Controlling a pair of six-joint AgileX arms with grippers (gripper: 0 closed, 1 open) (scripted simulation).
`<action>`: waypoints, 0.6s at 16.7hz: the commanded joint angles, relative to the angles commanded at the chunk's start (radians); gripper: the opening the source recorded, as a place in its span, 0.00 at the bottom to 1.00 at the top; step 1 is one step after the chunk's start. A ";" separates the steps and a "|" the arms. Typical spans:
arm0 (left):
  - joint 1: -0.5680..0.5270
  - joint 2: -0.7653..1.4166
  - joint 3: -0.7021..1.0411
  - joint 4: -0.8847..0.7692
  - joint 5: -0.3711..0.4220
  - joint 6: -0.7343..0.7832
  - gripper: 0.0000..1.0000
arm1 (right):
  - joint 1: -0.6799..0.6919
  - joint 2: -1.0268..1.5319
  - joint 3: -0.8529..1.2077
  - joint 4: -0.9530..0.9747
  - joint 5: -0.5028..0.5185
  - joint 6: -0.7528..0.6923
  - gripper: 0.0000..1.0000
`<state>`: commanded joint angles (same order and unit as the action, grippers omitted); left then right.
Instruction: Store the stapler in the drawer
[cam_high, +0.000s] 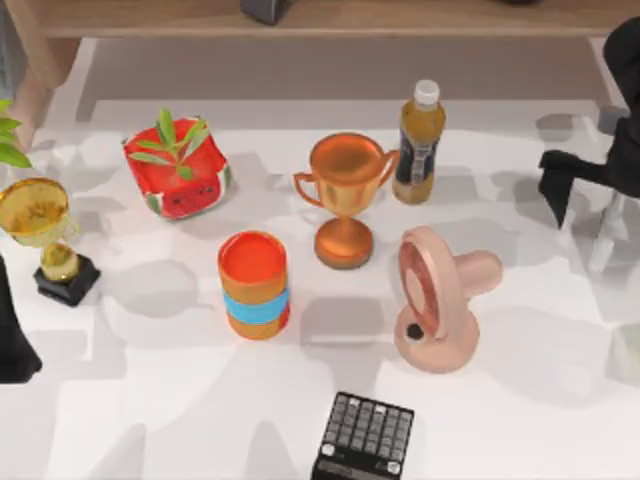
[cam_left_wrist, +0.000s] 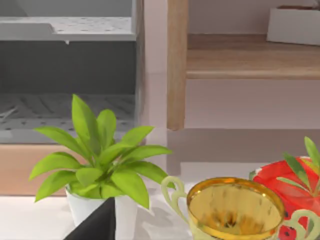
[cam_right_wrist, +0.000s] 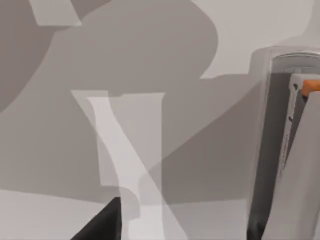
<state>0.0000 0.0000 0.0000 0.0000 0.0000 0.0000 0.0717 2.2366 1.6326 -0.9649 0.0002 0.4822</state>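
Close under the right wrist camera lies the stapler (cam_right_wrist: 300, 200), flat on the white table, not yet grasped. Right gripper (cam_high: 562, 195) hovers at 3 o'clock; how far open I cannot tell. Left arm waits at 9 o'clock. Reaching step: next, center over the stapler, descend, close

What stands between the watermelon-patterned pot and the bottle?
The copper trophy, in the top view, stands between the pot and the bottle.
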 joint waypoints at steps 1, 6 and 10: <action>0.000 0.000 0.000 0.000 0.000 0.000 1.00 | 0.000 0.000 0.000 0.000 0.000 0.000 0.77; 0.000 0.000 0.000 0.000 0.000 0.000 1.00 | 0.000 0.000 0.000 0.000 0.000 0.000 0.40; 0.000 0.000 0.000 0.000 0.000 0.000 1.00 | 0.000 0.000 0.000 0.000 0.000 0.000 0.10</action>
<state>0.0000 0.0000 0.0000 0.0000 0.0000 0.0000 0.0717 2.2366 1.6326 -0.9649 0.0002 0.4822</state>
